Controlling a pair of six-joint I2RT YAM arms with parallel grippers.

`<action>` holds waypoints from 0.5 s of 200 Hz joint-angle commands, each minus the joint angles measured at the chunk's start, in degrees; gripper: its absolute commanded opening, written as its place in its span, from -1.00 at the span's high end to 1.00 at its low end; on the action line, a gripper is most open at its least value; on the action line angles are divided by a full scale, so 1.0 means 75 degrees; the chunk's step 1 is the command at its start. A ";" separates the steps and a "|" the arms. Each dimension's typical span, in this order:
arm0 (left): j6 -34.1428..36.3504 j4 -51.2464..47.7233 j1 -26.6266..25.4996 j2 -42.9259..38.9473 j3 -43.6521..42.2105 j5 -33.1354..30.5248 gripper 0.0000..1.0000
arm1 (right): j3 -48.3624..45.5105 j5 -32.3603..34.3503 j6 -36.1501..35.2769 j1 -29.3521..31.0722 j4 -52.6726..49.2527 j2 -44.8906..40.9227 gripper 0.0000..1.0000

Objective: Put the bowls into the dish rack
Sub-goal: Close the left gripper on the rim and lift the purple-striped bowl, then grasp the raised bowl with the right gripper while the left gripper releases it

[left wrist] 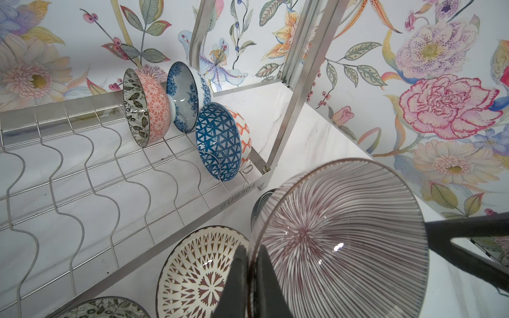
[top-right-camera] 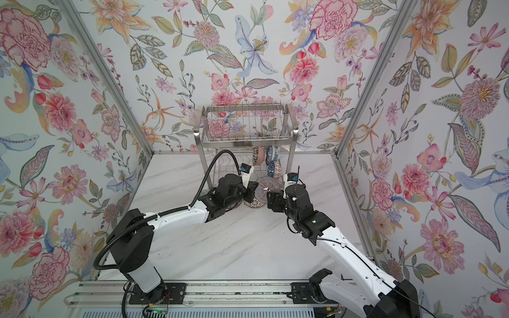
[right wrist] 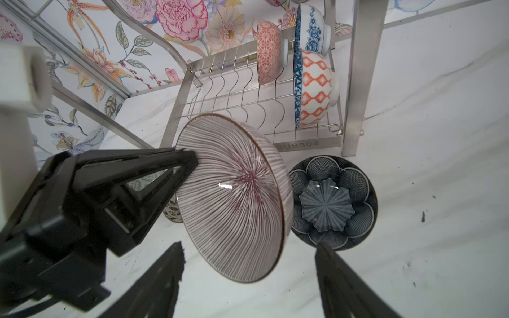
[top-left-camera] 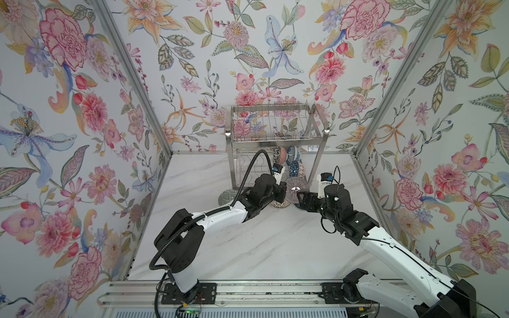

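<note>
Near the dish rack's (left wrist: 239,198) right front leg, the left gripper (left wrist: 251,249) pinches the rim of the pink-lined bowl (right wrist: 237,192). It holds the bowl on edge, likely so it can slot between the wavy wires. The right gripper's (right wrist: 249,245) jaws stand apart either side of the opposite rim; contact is unclear. Farther back, three bowls stand on edge at the lower shelf's right end: coral bowl (left wrist: 150,110), blue floral bowl (left wrist: 183,96), blue-triangle bowl (left wrist: 219,140). Three more lie on the table (right wrist: 427,179): starburst bowl (left wrist: 201,275), leaf-patterned bowl (left wrist: 107,308), dark bowl (right wrist: 333,203).

Bright floral wallpaper (top-left-camera: 68,110) covers three walls around a white marble-look tabletop (top-left-camera: 275,247), joined at the corners by aluminium posts (top-left-camera: 132,74), under even light.
</note>
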 commanded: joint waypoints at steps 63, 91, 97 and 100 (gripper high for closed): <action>-0.0247 0.0881 -0.0084 -0.0440 -0.0108 -0.0034 1.00 | -0.0258 0.0903 0.0859 0.0065 0.1635 0.0925 0.21; -0.0243 0.0883 -0.0092 -0.0480 -0.0173 -0.0003 1.00 | -0.0160 0.0942 0.0781 0.0094 0.1766 0.0993 0.94; -0.0218 0.0801 -0.0096 -0.0480 -0.0161 -0.0038 1.00 | -0.0140 0.1014 0.0746 0.0116 0.1753 0.1019 1.00; -0.0202 0.0741 -0.0096 -0.0480 -0.0156 -0.0060 1.00 | -0.0122 0.1035 0.0725 0.0126 0.1750 0.1021 1.00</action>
